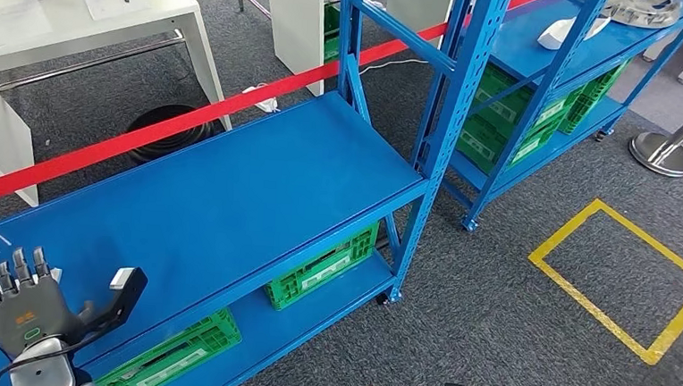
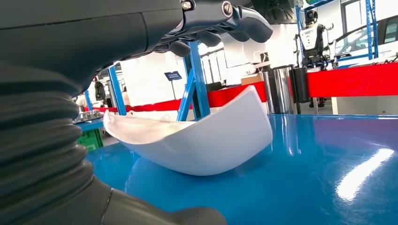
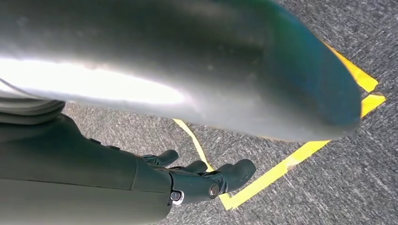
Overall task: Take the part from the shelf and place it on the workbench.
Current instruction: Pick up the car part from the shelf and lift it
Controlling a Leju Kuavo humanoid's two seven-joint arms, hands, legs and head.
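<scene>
Two blue shelf racks stand side by side, the near rack (image 1: 230, 195) and the far rack (image 1: 562, 45) just beyond it. Two green crates (image 1: 324, 268) sit on the near rack's bottom shelf, with more green crates (image 1: 512, 123) packed under the far rack, too crowded to count. One white curved part (image 2: 197, 138) lies on the near rack's top shelf, and another white part (image 1: 567, 32) lies on the far rack.

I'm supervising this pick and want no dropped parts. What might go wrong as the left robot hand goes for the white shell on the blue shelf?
The curved white plastic shell rests on its rounded underside on the glossy blue metal shelf, so a touch may rock or slide it. The left robot hand is open above it, so its fingers could push the shell before gripping.
</scene>
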